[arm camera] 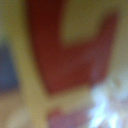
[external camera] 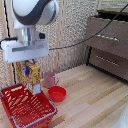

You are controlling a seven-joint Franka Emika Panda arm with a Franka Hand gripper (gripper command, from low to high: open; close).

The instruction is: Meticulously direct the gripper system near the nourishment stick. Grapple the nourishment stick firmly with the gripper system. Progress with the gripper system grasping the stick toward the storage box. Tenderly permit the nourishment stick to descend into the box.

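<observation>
In the exterior view my gripper [external camera: 26, 62], the white boxy end of the arm, hangs over the far side of the red lattice basket [external camera: 22, 102]. It is shut on the top of the flat snack package [external camera: 30, 74], printed red, yellow and orange. The package hangs upright below the fingers, with its lower end just above the basket's far rim. The wrist view is very blurred and filled by a red and yellow printed surface [arm camera: 60, 55], the package seen close up. The fingers do not show there.
A pink mug [external camera: 49, 79] stands just to the exterior view's right of the package. A small red bowl [external camera: 57, 93] sits in front of it, next to the basket. A brown dresser [external camera: 107, 45] stands at the exterior view's right. The table top is light wood.
</observation>
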